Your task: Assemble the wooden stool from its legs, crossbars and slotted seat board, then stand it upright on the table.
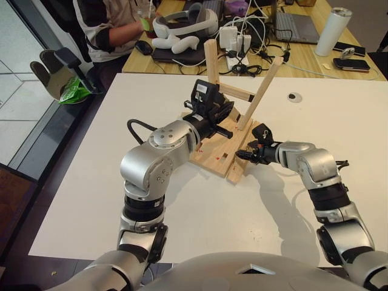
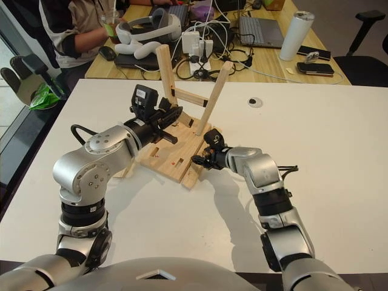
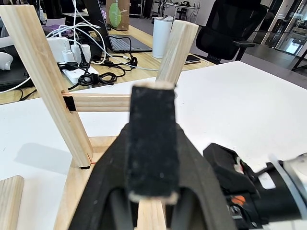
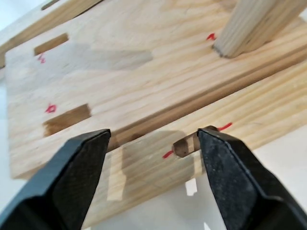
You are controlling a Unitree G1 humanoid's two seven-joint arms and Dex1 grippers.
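The slotted seat board (image 1: 209, 159) lies flat on the white table. Two legs (image 1: 211, 59) (image 1: 265, 82) stand up from its far side, joined by a crossbar (image 1: 237, 92). My left gripper (image 1: 213, 116) hovers over the board's far part, shut on a narrow wooden bar (image 3: 152, 86) that runs between its pads. My right gripper (image 1: 245, 155) is open at the board's right edge. Its fingers (image 4: 81, 167) straddle a loose slotted bar (image 4: 249, 120) lying along that edge.
Another loose wooden piece (image 3: 9, 201) lies on the table beside the board. A round cap (image 1: 294, 97) sits in the table at the far right. Behind the table is a desk with a laptop (image 1: 296, 25), cables, a headset (image 1: 182, 27) and a tumbler (image 1: 333, 30).
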